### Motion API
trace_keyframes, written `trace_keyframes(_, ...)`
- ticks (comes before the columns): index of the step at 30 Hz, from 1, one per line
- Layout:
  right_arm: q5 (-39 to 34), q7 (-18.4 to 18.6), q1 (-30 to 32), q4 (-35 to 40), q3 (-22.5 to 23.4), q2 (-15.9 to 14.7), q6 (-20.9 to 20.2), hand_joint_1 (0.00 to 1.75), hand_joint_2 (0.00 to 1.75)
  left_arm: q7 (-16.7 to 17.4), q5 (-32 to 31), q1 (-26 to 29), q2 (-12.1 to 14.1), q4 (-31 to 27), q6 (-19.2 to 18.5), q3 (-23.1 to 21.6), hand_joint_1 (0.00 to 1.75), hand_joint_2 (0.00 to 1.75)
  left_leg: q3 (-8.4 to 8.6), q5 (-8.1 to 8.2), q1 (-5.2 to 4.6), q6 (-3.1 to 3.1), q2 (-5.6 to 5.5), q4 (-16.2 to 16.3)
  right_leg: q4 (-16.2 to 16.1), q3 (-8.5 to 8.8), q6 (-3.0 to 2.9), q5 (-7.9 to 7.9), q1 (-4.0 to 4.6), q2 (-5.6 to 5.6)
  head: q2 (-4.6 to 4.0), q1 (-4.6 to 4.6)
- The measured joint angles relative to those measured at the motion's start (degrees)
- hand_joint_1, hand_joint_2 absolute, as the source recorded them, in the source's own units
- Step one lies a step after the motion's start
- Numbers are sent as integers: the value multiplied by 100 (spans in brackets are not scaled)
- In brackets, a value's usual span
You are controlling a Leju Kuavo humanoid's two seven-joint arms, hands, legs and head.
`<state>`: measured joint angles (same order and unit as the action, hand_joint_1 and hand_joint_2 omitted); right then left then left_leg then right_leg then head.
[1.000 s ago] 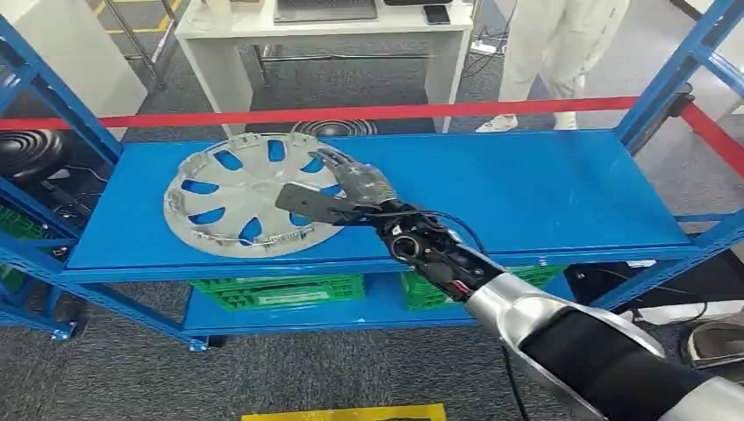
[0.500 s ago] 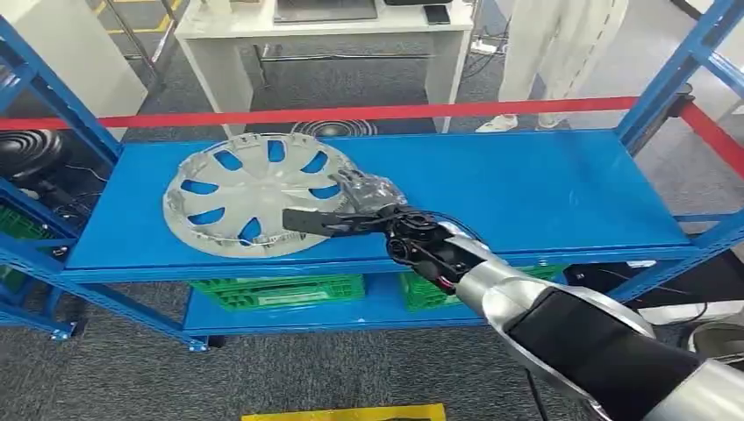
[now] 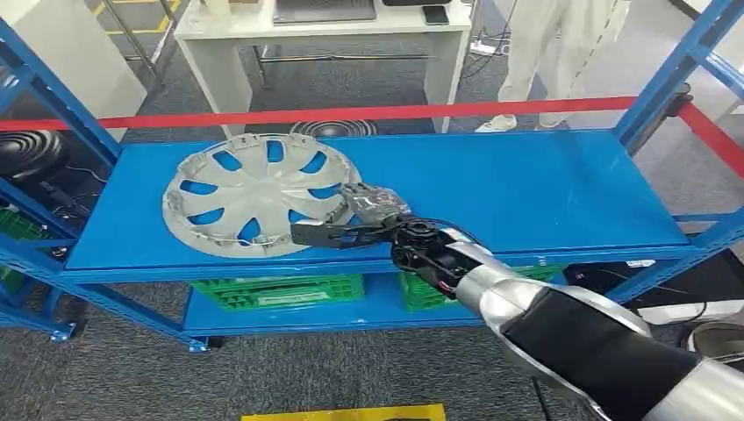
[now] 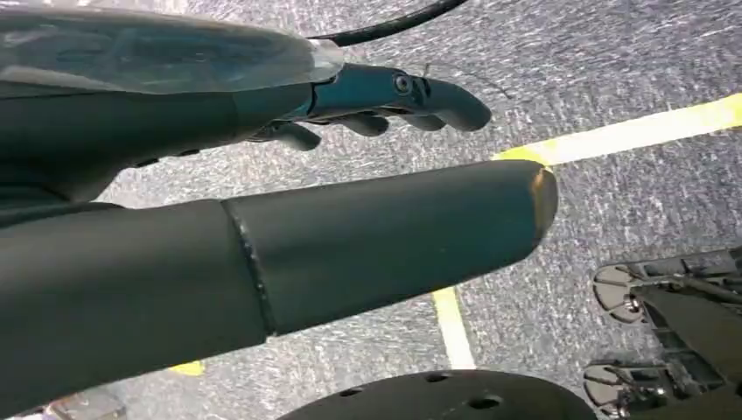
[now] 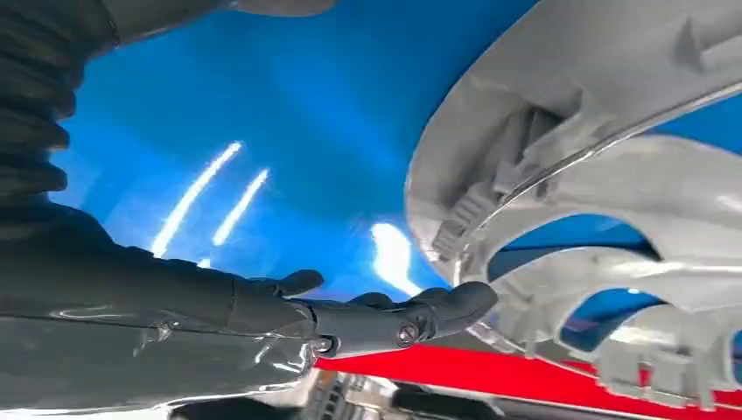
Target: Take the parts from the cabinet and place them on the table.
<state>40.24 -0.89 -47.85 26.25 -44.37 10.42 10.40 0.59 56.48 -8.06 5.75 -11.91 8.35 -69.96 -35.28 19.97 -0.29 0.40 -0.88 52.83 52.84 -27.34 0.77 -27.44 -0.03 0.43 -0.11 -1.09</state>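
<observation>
A silver hubcap [image 3: 254, 193] lies flat on the left half of the blue cabinet shelf [image 3: 526, 189]. My right hand [image 3: 364, 219] is at the hubcap's near right edge, thumb stretched along the front rim and fingers beside the rim. In the right wrist view the fingertips [image 5: 455, 306] reach the underside of the hubcap's rim [image 5: 612, 175] without closing on it. My left hand [image 4: 262, 175] hangs over grey carpet with a yellow floor line, fingers loosely apart and holding nothing.
Blue uprights [image 3: 676, 74] frame the shelf on both sides, and a red tape [image 3: 395, 112] runs behind it. Green crates [image 3: 276, 291] sit on the lower shelf. A white table [image 3: 325, 31] and a person [image 3: 561, 53] stand beyond.
My right hand has drawn back from over the hubcap's face to its near right edge and turned, the thumb now pointing along the front rim. The hubcap has not moved.
</observation>
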Motion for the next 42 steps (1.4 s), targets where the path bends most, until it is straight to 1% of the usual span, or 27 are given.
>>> trace_keyframes(3,162,-112,-48,-70,-77,64,99,0,175,2,-18,-27,0,0,-13,0,0,0,0,0,0,0,0,0,0,2,0,0,1,0,0,0)
trace_keyframes(6,315,-171,-129,-110,-140,138,444,0,175,18,-20,-28,-7,0,-29,0,0,0,0,-1,1,-1,1,0,1,1,0,0,1,2,0,2)
trace_keyframes(8,319,-169,-205,-112,-166,177,599,0,175,18,-24,-28,-9,0,-33,0,0,0,1,-1,1,-1,2,0,1,1,0,0,1,1,0,0)
trace_keyframes(10,269,-162,-293,-112,-175,217,621,0,175,18,-39,-28,-11,0,-50,0,0,0,1,-1,1,-1,1,0,1,2,0,0,1,1,0,0)
trace_keyframes(13,265,-81,-490,-112,-203,289,496,0,175,20,-66,-34,-11,0,-72,0,0,0,1,-1,2,-2,2,0,1,0,0,0,1,1,0,0)
trace_keyframes(16,243,-97,-591,-112,-208,374,378,0,175,20,-68,-42,-15,0,-79,0,0,0,3,-1,2,-2,2,-1,0,1,0,0,1,1,0,0)
trace_keyframes(22,182,-134,-614,-120,-240,634,86,0,175,0,-63,-65,-26,0,-79,0,0,0,5,-1,3,-2,2,0,0,-2,-4,-3,1,1,0,0)
trace_keyframes(27,59,-114,-559,-234,-297,684,-140,0,175,-9,-68,-73,-39,0,-79,0,0,0,5,-1,4,-3,2,-1,0,-1,-6,-4,1,1,0,0)
trace_keyframes(32,-41,-274,-404,-358,-319,684,-175,0,175,0,-85,-80,-52,0,-77,0,0,0,5,-1,3,-3,3,0,0,-1,-6,-3,1,2,0,2)
trace_keyframes(42,-41,-287,-345,-503,-324,684,-100,0,175,11,-144,-87,-72,0,-77,-2,0,0,10,-1,4,-3,4,0,0,0,-6,-3,1,3,0,2)
